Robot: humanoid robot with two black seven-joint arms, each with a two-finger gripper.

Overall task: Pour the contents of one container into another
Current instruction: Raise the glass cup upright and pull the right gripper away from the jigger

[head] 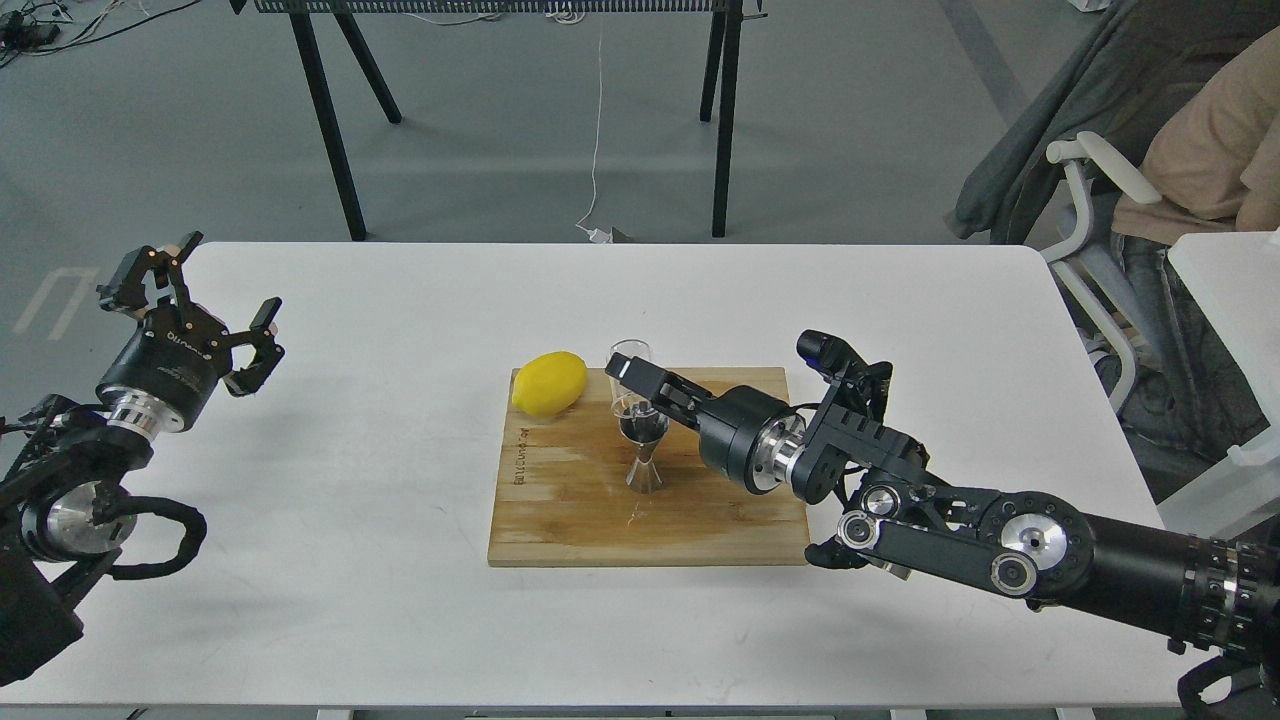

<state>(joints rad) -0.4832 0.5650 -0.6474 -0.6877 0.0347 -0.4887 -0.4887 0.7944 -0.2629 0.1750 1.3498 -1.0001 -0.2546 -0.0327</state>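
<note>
A small clear glass cup point(627, 372) is held just above and behind the steel hourglass jigger point(644, 448), which stands upright on the wooden board point(560, 520). The cup is tipped well over towards the jigger. My right gripper point(640, 385) reaches in from the right and is shut on the cup. The jigger's upper cone looks dark inside. My left gripper point(205, 300) hangs open over the table's left edge, far from the board, with nothing in it.
A yellow lemon point(549, 382) lies on the board's far left corner, close to the cup. A white table point(400, 620) carries the board. Black trestle legs point(330, 130) stand behind it, and a chair with clothes point(1150, 200) at the right.
</note>
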